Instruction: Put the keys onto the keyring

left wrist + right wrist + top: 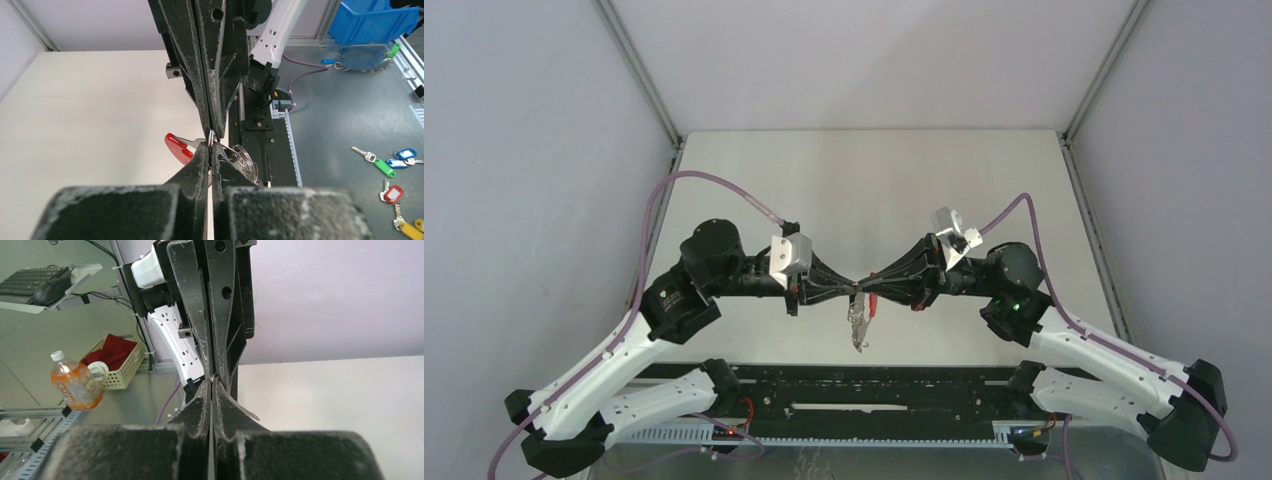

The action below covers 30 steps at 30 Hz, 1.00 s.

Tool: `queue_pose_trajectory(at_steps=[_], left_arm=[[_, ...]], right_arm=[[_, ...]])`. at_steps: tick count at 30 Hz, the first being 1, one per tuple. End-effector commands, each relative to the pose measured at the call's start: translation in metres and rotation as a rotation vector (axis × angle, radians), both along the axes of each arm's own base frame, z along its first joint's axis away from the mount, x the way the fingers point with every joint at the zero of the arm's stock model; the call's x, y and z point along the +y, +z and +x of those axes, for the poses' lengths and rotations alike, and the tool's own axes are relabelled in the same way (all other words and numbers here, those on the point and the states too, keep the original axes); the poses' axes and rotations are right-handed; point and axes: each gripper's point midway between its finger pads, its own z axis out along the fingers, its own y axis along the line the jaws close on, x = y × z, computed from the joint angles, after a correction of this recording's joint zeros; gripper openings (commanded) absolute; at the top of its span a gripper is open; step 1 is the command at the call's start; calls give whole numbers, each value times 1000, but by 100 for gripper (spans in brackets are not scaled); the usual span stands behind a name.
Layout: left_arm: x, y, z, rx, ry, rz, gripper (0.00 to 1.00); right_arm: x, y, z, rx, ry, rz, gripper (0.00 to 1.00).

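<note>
Precariously pinched, tip to tip above the table (874,180).
The left gripper (210,152) is clamped shut, seemingly on the keyring (244,159), red-tagged key (178,148) dangling beside; the right gripper (211,390), also shut, nips the same spot. Opposed tugging could spring it free.

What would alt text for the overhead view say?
Above a pale table, a robot's left end effector and right end effector meet tip to tip, both shut on a keyring, with keys dangling beneath.
</note>
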Motion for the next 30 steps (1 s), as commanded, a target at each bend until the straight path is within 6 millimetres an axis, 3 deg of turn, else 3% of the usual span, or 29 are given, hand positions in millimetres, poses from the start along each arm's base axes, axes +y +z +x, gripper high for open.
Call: queue_pose_trajectory(at_steps=[1,7,9,19,30], left_arm=[[7,14,4,-63,37,-17,0],[12,-1,5,-89,34,62,0],[12,-1,5,-92,32,72,0],[12,0,6,-96,28,95,0],[13,-3,6,-104,22,105,0]], right_arm=[[-6,15,-5,-60,-7,-48,10],[-14,5,-2,-58,25,-266,43],[-16,-3,-1,-67,34,-354,47],[-5,-14,6,-97,43,-620,42],[9,-18,6,-154,58,-737,33]])
